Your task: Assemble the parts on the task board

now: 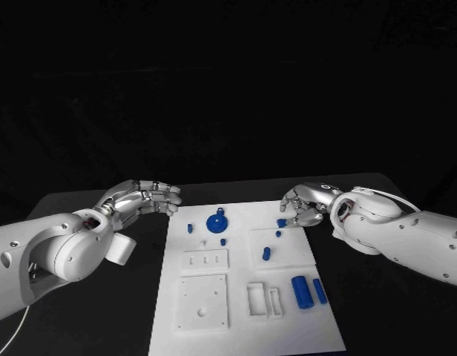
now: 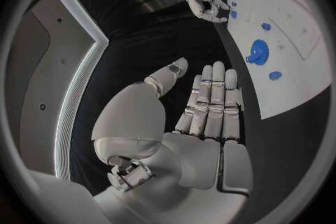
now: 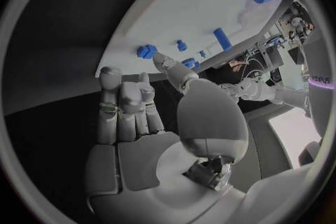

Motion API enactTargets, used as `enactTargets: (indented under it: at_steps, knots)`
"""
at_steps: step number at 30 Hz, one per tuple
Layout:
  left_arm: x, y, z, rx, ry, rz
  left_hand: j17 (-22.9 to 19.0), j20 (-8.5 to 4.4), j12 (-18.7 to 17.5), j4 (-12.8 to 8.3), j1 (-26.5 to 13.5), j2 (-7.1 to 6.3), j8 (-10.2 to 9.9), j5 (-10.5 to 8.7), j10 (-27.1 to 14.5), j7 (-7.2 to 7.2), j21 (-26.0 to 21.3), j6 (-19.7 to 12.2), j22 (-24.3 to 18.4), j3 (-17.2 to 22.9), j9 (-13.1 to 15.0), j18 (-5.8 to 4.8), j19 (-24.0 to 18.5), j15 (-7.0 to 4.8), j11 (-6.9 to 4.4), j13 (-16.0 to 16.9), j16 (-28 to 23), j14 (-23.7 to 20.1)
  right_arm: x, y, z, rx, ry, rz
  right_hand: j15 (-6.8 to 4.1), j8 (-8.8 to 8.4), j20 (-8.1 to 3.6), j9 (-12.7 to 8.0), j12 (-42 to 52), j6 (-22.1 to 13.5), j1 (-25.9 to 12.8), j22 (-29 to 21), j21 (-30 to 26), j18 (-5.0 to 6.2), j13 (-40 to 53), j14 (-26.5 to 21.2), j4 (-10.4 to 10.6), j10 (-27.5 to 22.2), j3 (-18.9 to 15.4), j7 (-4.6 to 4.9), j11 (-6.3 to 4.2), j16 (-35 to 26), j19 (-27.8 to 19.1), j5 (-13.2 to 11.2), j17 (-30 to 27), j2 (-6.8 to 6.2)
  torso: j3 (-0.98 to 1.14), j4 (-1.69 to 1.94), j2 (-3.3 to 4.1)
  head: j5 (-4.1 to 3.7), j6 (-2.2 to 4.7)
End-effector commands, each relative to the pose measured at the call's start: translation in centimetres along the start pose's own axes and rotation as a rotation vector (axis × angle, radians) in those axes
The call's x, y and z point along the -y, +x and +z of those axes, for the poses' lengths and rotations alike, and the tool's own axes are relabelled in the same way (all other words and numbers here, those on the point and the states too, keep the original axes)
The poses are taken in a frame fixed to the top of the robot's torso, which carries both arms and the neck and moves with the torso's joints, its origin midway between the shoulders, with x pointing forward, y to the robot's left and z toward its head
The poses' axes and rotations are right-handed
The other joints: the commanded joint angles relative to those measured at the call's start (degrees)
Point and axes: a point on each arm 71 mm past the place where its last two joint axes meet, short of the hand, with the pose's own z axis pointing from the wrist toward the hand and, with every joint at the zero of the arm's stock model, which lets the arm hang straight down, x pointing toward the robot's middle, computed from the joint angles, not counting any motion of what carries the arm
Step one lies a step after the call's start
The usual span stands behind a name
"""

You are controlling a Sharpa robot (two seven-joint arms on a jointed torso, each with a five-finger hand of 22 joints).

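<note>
Hands: left hand (image 1: 143, 199) empty beside task board (image 1: 248, 311); right hand (image 1: 303, 204) over far edge.

Open table (image 1: 100, 311) beside task board (image 1: 293, 326)

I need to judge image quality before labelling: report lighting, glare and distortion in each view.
Head view: dark surround, the white task board evenly lit, no glare. Left wrist view: fisheye bends the board's straight edge; the left hand is sharp, mild sheen on its fingers. Right wrist view: same bending; the right hand is dimmer and greyish.
</note>
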Motion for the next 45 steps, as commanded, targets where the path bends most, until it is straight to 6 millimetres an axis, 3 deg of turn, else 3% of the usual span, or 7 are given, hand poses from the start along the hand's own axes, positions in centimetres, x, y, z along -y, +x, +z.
enactTargets:
  at_steps: [1,14,31,35,45]
  knots:
    - [0.1,0.2,0.0,-0.019,0.015,0.000,0.08,0.00,-0.20,-0.07,0.30,0.09,-0.08,0.24,0.23,0.21,-0.30,0.11,0.09,-0.35,-0.06,1.04,-0.28,0.24,0.19,-0.04,-0.22,-0.17,0.0,0.3,0.1,-0.006,0.013,-0.055,-0.23,0.25,0.40,-0.03,-0.07,0.77,-0.07,0.82,-0.31,3.06,-0.06,0.02,0.09,0.06,0.51,0.27,-0.25,-0.40,-0.01,-0.51,0.08,-0.78,-0.01,-0.04,-0.04,-0.03,-0.15]
    - [0.1,0.1,0.0,-0.018,0.014,0.001,0.10,0.00,-0.21,-0.06,0.30,0.11,-0.08,0.23,0.25,0.21,-0.30,0.12,0.09,-0.37,-0.06,1.03,-0.28,0.24,0.19,-0.05,-0.24,-0.17,-0.5,1.2,0.7,0.000,0.020,-0.061,-0.26,0.23,0.43,-0.12,-0.10,0.95,-0.51,0.78,-0.34,3.06,-0.11,0.12,0.49,0.20,1.09,0.23,-0.29,-0.48,0.16,-1.48,0.12,-0.88,-0.01,0.12,-0.03,-0.10,-0.46]
    - [0.1,0.0,0.0,-0.016,0.012,0.002,0.14,0.00,-0.24,-0.05,0.29,0.13,-0.09,0.23,0.25,0.21,-0.31,0.11,0.09,-0.40,-0.07,1.02,-0.28,0.24,0.19,-0.05,-0.27,-0.17,-0.4,1.7,1.0,0.042,0.040,-0.075,-0.31,0.20,0.38,-0.21,-0.14,1.13,-0.68,0.77,-0.41,3.06,-0.15,0.19,0.82,0.29,1.97,0.18,-0.33,-0.57,0.28,-2.71,0.19,-0.89,-0.06,0.04,-0.11,0.06,-0.85]
    - [0.1,0.0,0.0,-0.017,0.012,0.002,0.14,0.00,-0.24,-0.04,0.28,0.13,-0.09,0.23,0.25,0.21,-0.32,0.10,0.09,-0.41,-0.07,1.02,-0.29,0.24,0.19,-0.05,-0.28,-0.17,-0.5,1.5,1.1,0.064,0.039,-0.076,-0.33,0.13,0.33,-0.32,-0.17,1.22,-0.57,0.73,-0.49,3.06,-0.19,0.26,1.65,0.42,3.47,0.16,-0.35,-0.66,0.44,-4.11,0.26,-1.42,-0.05,0.05,-0.11,0.04,-0.81]
    - [0.0,0.0,0.1,-0.018,0.011,0.002,0.16,0.00,-0.26,-0.04,0.28,0.13,-0.10,0.23,0.24,0.22,-0.32,0.09,0.09,-0.42,-0.08,1.02,-0.29,0.25,0.19,-0.06,-0.30,-0.17,-0.6,1.7,1.5,0.055,0.039,-0.074,-0.30,0.03,0.32,-0.40,-0.19,1.14,-0.85,0.76,-0.49,3.06,-0.20,0.30,2.20,0.45,3.97,0.20,-0.32,-0.69,0.53,-4.49,0.31,-1.92,-0.08,0.03,-0.10,-0.03,-0.71]
